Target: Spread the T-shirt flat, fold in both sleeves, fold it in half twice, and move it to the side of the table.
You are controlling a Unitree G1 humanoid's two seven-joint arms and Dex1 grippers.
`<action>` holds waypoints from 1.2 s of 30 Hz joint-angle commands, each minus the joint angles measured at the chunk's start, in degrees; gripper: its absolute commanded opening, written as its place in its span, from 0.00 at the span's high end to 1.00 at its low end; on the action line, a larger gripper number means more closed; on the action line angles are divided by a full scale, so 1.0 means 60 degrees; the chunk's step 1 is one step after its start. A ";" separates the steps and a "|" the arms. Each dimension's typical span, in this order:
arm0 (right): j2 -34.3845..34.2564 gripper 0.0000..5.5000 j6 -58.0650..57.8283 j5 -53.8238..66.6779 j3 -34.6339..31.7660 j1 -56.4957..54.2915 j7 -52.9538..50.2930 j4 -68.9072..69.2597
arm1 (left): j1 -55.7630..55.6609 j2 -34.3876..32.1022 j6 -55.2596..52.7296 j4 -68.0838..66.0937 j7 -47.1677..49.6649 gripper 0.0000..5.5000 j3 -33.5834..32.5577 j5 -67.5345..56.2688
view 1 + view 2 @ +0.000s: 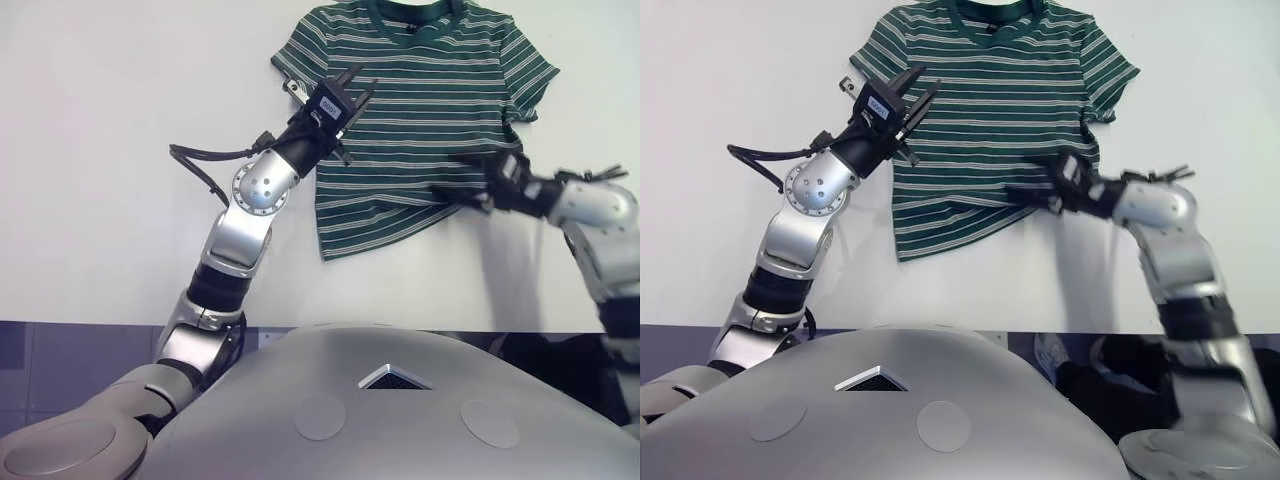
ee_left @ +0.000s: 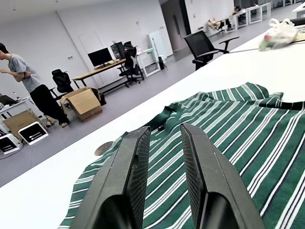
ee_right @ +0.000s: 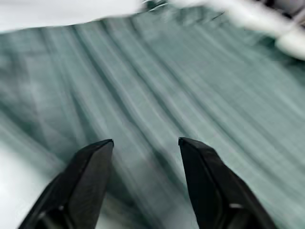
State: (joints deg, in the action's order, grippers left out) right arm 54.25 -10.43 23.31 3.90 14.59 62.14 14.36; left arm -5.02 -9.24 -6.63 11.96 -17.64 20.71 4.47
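A green T-shirt [image 1: 420, 110] with white stripes lies face up at the far middle of the white table [image 1: 120, 150], collar away from me and both sleeves out. Its near hem runs slanted, higher toward the right. My left gripper [image 1: 358, 80] hovers open over the shirt's left side below the left sleeve [image 1: 295, 55]; its fingers [image 2: 138, 162] hold nothing. My right gripper [image 1: 1035, 190], blurred, sits low over the shirt's near right hem. The right wrist view shows this gripper [image 3: 145, 140] open, with striped cloth [image 3: 143, 71] just beyond the fingertips.
Bare table top spreads wide to the left of the shirt and in front of it, up to the near edge [image 1: 100, 322]. A filled plastic bag [image 2: 281, 31] rests on the table far beyond the shirt.
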 commanded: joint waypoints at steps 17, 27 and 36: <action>0.0493 0.53 -0.6858 0.3096 0.0474 -0.1925 -0.2402 0.2946 | -0.3657 0.1328 -0.0672 -0.6590 0.0229 0.79 0.2372 0.3526; 0.0478 0.53 -0.5678 0.1213 0.1391 -0.1002 -0.1921 0.2275 | -0.3589 0.1349 -0.0860 -0.6845 0.0065 0.79 0.2328 0.3653; -0.1694 0.53 -0.7207 0.2411 0.1186 -0.2510 -0.2337 0.1490 | -0.3603 0.1448 -0.0776 -0.6749 -0.0008 0.79 0.2339 0.3644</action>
State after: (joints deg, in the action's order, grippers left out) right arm 45.96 -50.75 35.82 12.89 2.87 49.40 23.61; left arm -27.63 -0.17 -10.49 -27.40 -16.95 34.16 25.49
